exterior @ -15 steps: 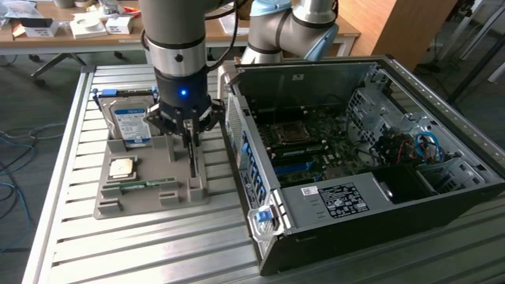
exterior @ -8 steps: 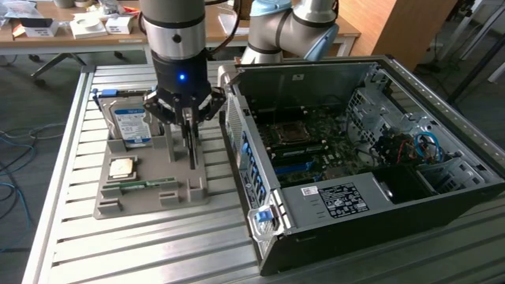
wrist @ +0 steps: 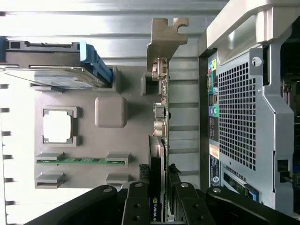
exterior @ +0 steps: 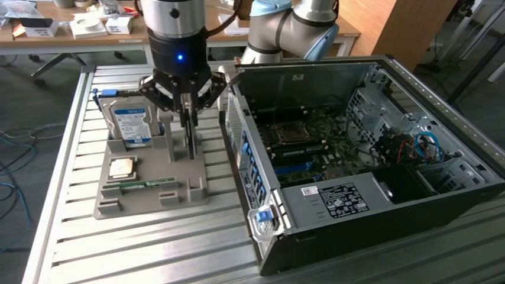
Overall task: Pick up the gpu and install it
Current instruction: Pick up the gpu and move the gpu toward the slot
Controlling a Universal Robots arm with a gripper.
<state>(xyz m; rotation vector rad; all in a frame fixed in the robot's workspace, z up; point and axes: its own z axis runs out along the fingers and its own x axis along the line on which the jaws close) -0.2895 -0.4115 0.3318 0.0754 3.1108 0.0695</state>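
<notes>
Well, my gripper (exterior: 187, 109) is clamped on the top edge of the gpu (wrist: 159, 126), which hangs on edge above the tray (exterior: 150, 198) beside the case (exterior: 245, 154). I judge it light, stiff and fragile — best held by the board edge. Slatted metal table (exterior: 158, 248) below — desks behind.

We're in a robotics lab or workshop here: a robot arm (exterior: 177, 29) stands over a slatted aluminium bench (exterior: 142, 242), an opened computer tower (exterior: 355, 236) beside a grey jig tray (exterior: 150, 202) holding a hard drive (exterior: 130, 121) with the gpu (exterior: 191, 142) hanging above it, cluttered desks (exterior: 47, 42) behind, cables (exterior: 16, 148) trailing across the floor.
</notes>
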